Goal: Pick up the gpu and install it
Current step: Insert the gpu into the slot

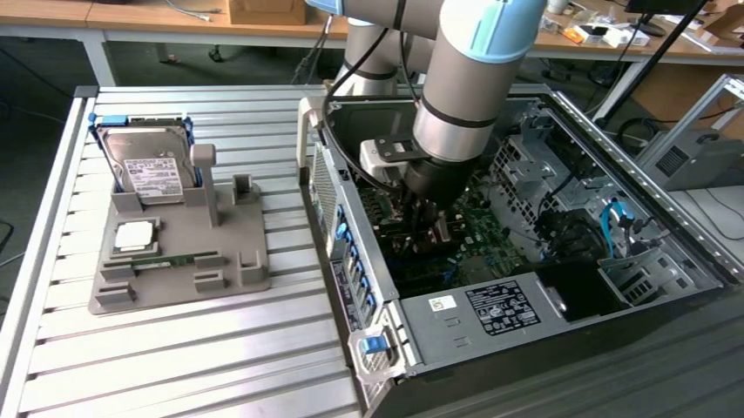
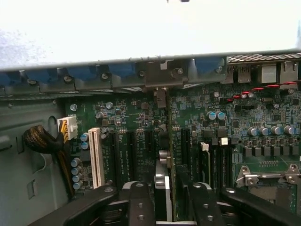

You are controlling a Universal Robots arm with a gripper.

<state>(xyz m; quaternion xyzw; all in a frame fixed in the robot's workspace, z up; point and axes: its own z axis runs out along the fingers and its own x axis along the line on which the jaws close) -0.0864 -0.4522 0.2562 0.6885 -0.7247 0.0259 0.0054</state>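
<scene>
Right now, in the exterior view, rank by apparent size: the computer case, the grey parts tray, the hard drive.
1. Computer case, by far the largest.
2. Grey parts tray.
3. Hard drive, smallest, though it stands farther from the camera.

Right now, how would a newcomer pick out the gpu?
Look inside the open computer case, beneath the gripper. The gpu stands edge-on on the green motherboard, between the gripper's black fingers. Unlike the white slot beside it, it is a thin dark upright card.

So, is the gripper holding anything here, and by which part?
It cannot be told. The gpu stands edge-on on the motherboard with the gripper around its upper edge, but a hold does not show.
</scene>
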